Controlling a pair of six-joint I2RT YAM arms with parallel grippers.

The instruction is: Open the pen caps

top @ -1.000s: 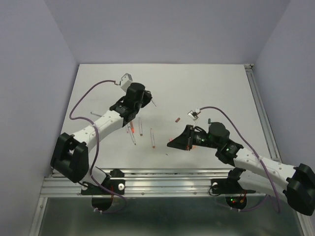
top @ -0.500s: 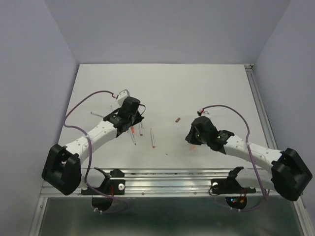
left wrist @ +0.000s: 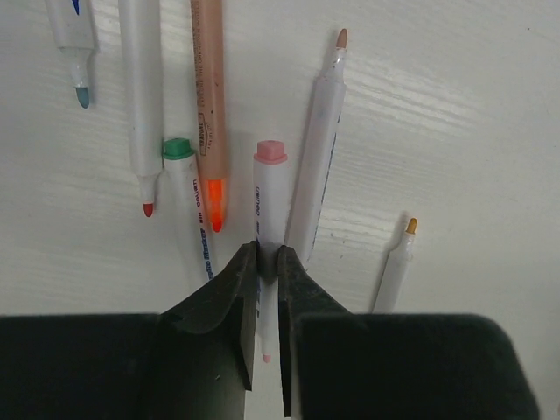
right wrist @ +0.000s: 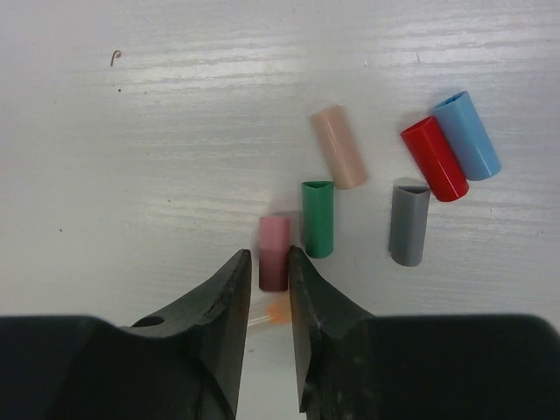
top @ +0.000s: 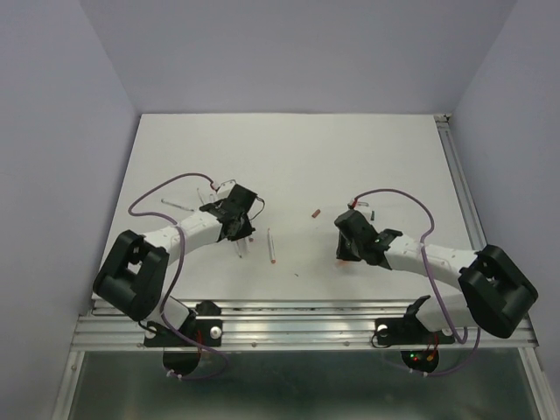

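Fingers of left gripper and right gripper hidden under wrists in top view; maroon cap lies alone between arms.
Left wrist: left gripper pinched on uncapped pen barrel among loose pens.
Right wrist: right gripper narrowly parted astride pink cap; contact unclear. Green cap just beside.
Caps probably light, rigid, slick: pinch across mid-length.

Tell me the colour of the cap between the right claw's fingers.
The cap is pink; right wrist view shows it best.
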